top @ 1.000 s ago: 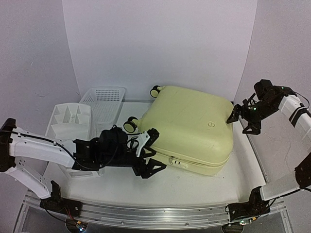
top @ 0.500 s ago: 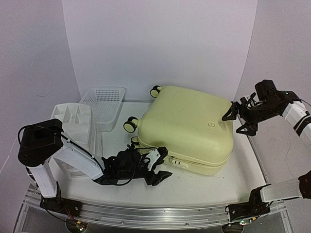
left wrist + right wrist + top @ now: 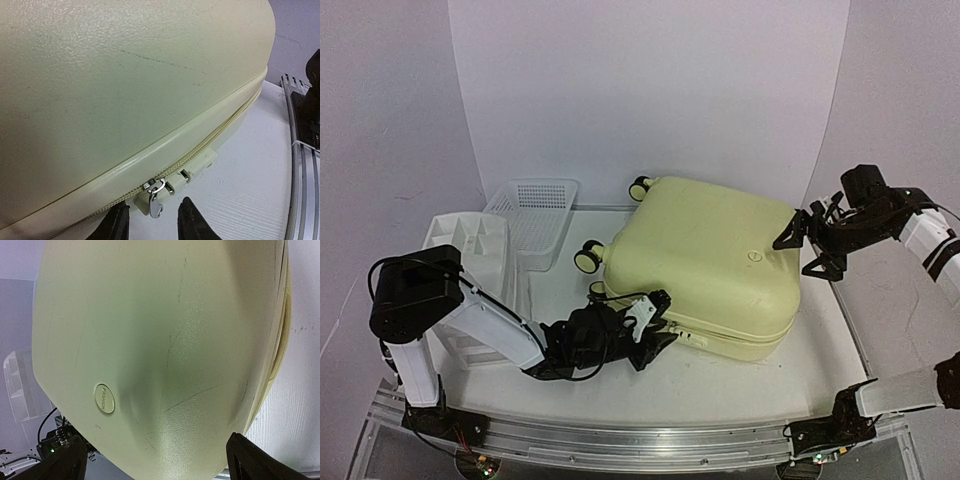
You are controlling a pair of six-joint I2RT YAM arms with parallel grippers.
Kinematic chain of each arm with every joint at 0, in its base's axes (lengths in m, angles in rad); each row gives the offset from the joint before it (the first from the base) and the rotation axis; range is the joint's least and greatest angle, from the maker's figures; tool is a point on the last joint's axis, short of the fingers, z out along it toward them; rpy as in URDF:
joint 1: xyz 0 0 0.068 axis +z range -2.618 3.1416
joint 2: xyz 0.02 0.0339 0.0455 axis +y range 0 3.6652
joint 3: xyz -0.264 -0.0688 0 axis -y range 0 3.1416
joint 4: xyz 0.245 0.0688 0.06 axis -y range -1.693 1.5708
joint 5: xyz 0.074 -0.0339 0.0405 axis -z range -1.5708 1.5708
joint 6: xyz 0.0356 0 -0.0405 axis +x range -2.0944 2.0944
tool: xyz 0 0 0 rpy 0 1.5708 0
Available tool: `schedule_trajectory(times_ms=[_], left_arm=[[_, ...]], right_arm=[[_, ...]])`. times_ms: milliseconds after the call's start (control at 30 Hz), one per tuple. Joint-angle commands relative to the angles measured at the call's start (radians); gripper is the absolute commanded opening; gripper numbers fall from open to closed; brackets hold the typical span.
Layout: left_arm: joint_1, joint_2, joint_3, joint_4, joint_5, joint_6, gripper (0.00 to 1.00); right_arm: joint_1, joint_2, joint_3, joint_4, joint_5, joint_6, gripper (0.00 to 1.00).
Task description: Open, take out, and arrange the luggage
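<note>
The pale-yellow luggage point(image 3: 705, 265) lies flat and closed on the white table, its black wheels at the far left. My left gripper point(image 3: 655, 322) is low at its front seam. In the left wrist view the left gripper point(image 3: 154, 214) is open, with its black fingertips either side of the hanging metal zipper pull point(image 3: 155, 204) and not touching it. The cream lock block point(image 3: 197, 165) sits just right of the pull. My right gripper point(image 3: 802, 254) is wide open over the lid's right corner. In the right wrist view the right gripper point(image 3: 157, 460) spans the shell point(image 3: 165, 340) near its round badge point(image 3: 104, 398).
A white mesh basket point(image 3: 535, 215) stands at the back left. A white plastic drawer unit point(image 3: 470, 250) stands in front of it, left of the luggage. An aluminium rail point(image 3: 650, 445) runs along the near table edge. White walls close in the back and sides.
My left gripper has dropped from the luggage's left front corner and moved right to the front seam at the zipper pull. My right gripper has shifted a little left over the lid.
</note>
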Motion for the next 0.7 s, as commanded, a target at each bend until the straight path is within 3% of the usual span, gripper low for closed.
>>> schedule_trajectory(times_ms=[0,433,667], left_arm=[[-0.002,0.008,0.048,0.065,-0.021,-0.021,0.32],[-0.015,0.040,0.080,0.056,-0.071,-0.044,0.16],[-0.019,0.049,0.104,0.012,-0.100,-0.044,0.17]], right_arm=[[0.007,-0.003,0.006,0.043,0.002,0.007,0.98],[0.023,-0.002,0.001,0.047,0.007,0.013,0.98],[0.030,-0.001,-0.011,0.049,0.042,0.023,0.98]])
